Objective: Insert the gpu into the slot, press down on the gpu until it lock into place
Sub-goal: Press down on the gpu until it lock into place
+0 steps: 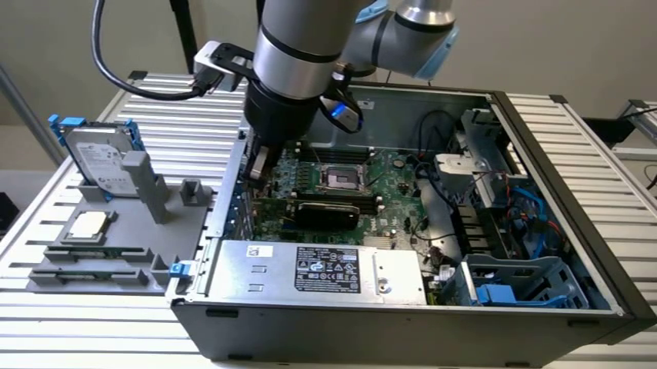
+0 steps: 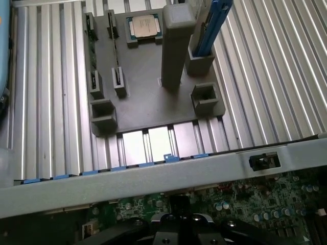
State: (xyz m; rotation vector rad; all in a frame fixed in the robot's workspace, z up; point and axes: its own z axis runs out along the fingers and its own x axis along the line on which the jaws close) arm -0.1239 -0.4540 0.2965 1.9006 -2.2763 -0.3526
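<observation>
You'll find the gpu (image 1: 326, 211) - a flat black card with a green edge - lying lengthwise across the motherboard (image 1: 395, 192), between processor socket (image 1: 339, 178) and power supply (image 1: 318, 269).

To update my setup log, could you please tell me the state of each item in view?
Case: open, side panel off.
Hard drive: upright in the grey stand.
Processor chip: flat on the stand.
Gripper: low inside the case, above the circuit board.
</observation>
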